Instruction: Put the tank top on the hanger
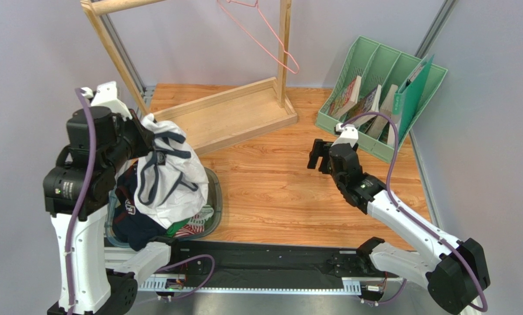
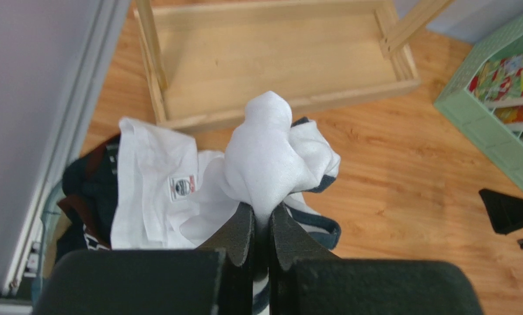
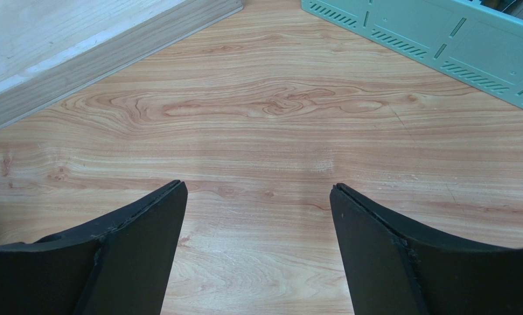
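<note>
My left gripper is shut on a bunch of the white tank top with navy trim, holding it lifted above the laundry basket. In the left wrist view the fingers pinch a knot of the white cloth, the rest hanging below. The pink wire hanger hangs from the wooden rack at the top of the overhead view, far from both grippers. My right gripper is open and empty above the bare wooden table; it shows the same in the right wrist view.
The wooden rack's base tray and posts stand at the back. A green book rack with books is at the back right. The basket holds a dark navy garment and other clothes.
</note>
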Controlling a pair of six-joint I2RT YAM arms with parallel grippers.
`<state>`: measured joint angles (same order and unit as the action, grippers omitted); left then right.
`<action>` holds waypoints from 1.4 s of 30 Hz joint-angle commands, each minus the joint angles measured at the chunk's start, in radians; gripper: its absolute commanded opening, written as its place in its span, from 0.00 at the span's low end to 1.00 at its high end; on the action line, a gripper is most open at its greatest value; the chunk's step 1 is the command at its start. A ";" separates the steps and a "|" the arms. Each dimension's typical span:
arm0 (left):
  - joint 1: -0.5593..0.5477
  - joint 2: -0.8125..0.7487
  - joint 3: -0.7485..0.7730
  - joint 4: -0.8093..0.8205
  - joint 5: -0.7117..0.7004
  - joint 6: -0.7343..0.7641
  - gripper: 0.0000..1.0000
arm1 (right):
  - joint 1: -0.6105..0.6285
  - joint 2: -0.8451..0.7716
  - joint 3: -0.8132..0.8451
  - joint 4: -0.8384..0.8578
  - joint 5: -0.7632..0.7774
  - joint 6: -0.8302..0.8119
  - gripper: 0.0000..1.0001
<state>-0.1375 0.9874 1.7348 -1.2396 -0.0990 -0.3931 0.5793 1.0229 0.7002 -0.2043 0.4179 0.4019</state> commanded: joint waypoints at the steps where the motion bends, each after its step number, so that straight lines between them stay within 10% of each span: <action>1: -0.001 0.030 0.190 0.003 -0.088 0.102 0.00 | -0.003 -0.027 0.038 0.025 0.045 -0.015 0.86; 8: -0.001 0.123 0.536 0.080 -0.068 0.155 0.00 | -0.004 -0.041 0.056 0.023 0.058 -0.050 0.86; 17: -0.007 0.336 0.788 0.213 0.327 0.128 0.00 | -0.009 -0.043 0.107 0.006 0.058 -0.100 0.88; 27: -0.079 0.480 0.813 0.554 0.584 -0.007 0.00 | -0.059 -0.081 0.101 -0.013 0.081 -0.075 0.88; 42: -0.389 0.636 0.698 0.517 0.582 0.092 0.00 | -0.104 -0.121 0.087 -0.087 0.127 -0.034 0.89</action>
<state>-0.5114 1.6684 2.4809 -0.7734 0.4664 -0.3309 0.4835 0.9363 0.7670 -0.2813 0.5083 0.3378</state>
